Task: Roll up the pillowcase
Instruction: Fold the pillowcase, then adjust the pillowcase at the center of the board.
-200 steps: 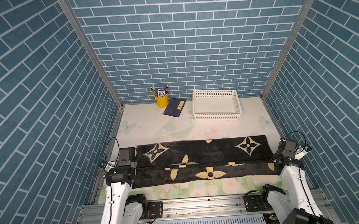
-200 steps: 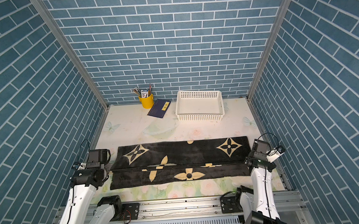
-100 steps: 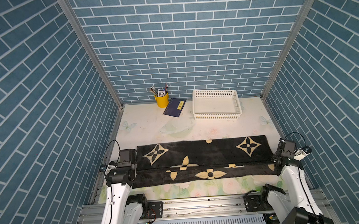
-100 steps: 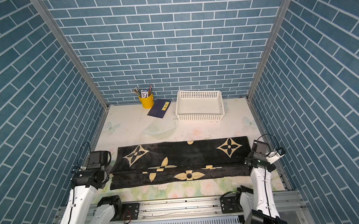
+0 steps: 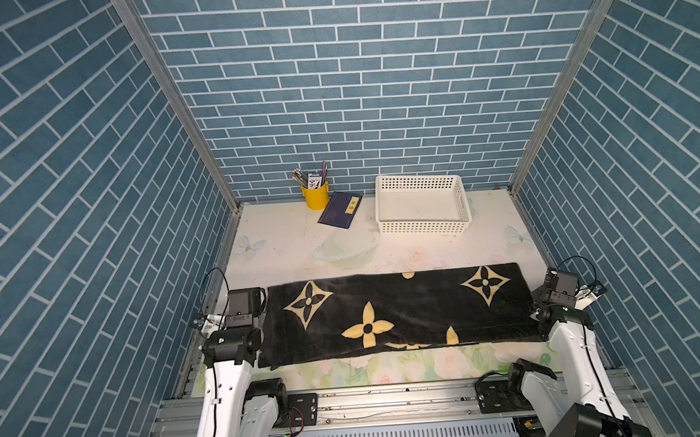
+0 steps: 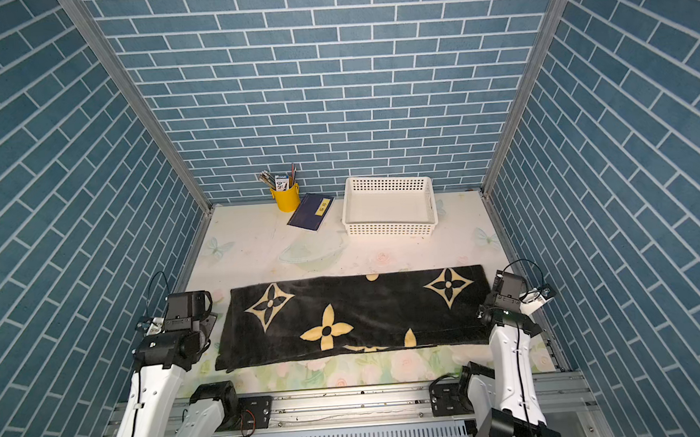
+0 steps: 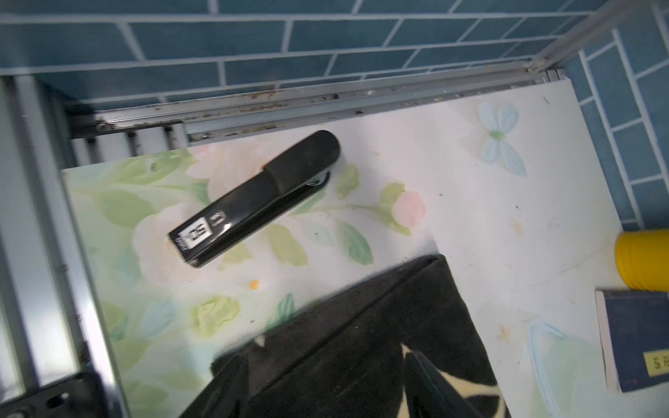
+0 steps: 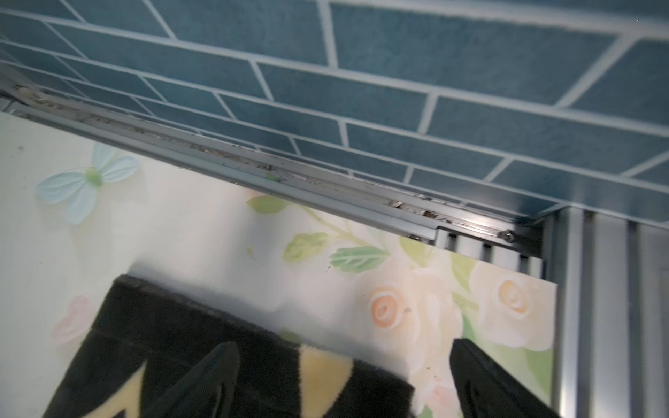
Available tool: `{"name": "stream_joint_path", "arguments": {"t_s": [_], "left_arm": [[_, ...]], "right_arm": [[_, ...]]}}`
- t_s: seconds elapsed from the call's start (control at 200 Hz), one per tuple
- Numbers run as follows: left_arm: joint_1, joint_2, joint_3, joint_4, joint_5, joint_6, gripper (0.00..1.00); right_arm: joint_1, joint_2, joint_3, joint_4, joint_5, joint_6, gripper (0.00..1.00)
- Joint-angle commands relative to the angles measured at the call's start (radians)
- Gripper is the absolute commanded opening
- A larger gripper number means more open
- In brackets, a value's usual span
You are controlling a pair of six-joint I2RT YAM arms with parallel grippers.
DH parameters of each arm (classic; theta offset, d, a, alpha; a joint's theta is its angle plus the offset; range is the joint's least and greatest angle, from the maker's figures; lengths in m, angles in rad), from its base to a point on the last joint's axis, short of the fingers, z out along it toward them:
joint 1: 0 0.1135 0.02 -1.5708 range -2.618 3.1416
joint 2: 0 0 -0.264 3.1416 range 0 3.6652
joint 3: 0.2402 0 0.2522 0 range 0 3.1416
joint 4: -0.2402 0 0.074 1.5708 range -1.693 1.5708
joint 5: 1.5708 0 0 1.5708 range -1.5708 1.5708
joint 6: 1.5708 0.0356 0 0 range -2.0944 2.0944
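The pillowcase (image 5: pixel 395 312) is a black plush cloth with cream flower and star motifs. It lies folded in a long flat band across the near part of the table in both top views. At its left end my left gripper (image 7: pixel 322 356) stands open, its fingers (image 7: pixel 430 383) spread just above the cloth's corner (image 7: pixel 362 325). At the right end my right gripper (image 8: pixel 340 345) is open too. One of its fingers (image 8: pixel 213 376) is over the pillowcase's corner (image 8: pixel 318 372), and the other is over the bare table. Neither gripper holds anything.
A black stapler (image 7: pixel 253 202) lies by the left end of the cloth, hidden under the arm in the top views. At the back stand a white basket (image 5: pixel 421 204), a yellow pen cup (image 5: pixel 315 194) and a blue notebook (image 5: pixel 339 209). Brick side walls stand close to both arms.
Both grippers have gone from shut to open and let go of the pillowcase's ends. The near fold has settled flat over the layer below. The arms have hardly moved.
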Motion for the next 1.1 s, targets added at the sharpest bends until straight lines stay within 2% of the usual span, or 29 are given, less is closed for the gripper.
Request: {"name": "stream_joint_path", "arguments": {"t_s": [0.0,0.145,0.24,0.365,0.575,0.7,0.81,0.87,0.975,1.095], "left_arm": [[0.001,0.117,0.008,0.178,0.123,0.139,0.69],[-0.025,0.254,0.003,0.349,0.234,0.257,0.62],[-0.047,0.360,0.019,0.455,0.313,0.336,0.60],[-0.106,0.503,0.053,0.518,0.324,0.393,0.57],[-0.125,0.695,0.074,0.560,0.314,0.453,0.49],[-0.126,0.720,0.096,0.557,0.311,0.455,0.50],[-0.127,0.755,0.087,0.573,0.338,0.471,0.49],[-0.136,0.772,0.071,0.594,0.363,0.471,0.44],[-0.168,0.798,0.044,0.633,0.403,0.457,0.43],[-0.219,0.824,0.053,0.632,0.419,0.433,0.43]], "right_arm": [[0.025,0.016,0.011,0.064,-0.126,-0.045,0.96],[0.093,0.025,-0.022,0.091,-0.188,-0.048,0.91],[0.182,0.049,-0.046,0.092,-0.208,-0.013,0.86],[0.296,0.088,-0.076,0.099,-0.195,0.056,0.76],[0.388,0.178,-0.092,0.133,-0.189,0.107,0.74],[0.392,0.247,-0.087,0.191,-0.213,0.099,0.75],[0.383,0.361,-0.073,0.233,-0.186,0.123,0.74],[0.354,0.439,-0.038,0.244,-0.164,0.134,0.72],[0.291,0.573,0.041,0.293,-0.142,0.120,0.72],[0.218,0.731,0.149,0.367,-0.182,0.094,0.72]]}}
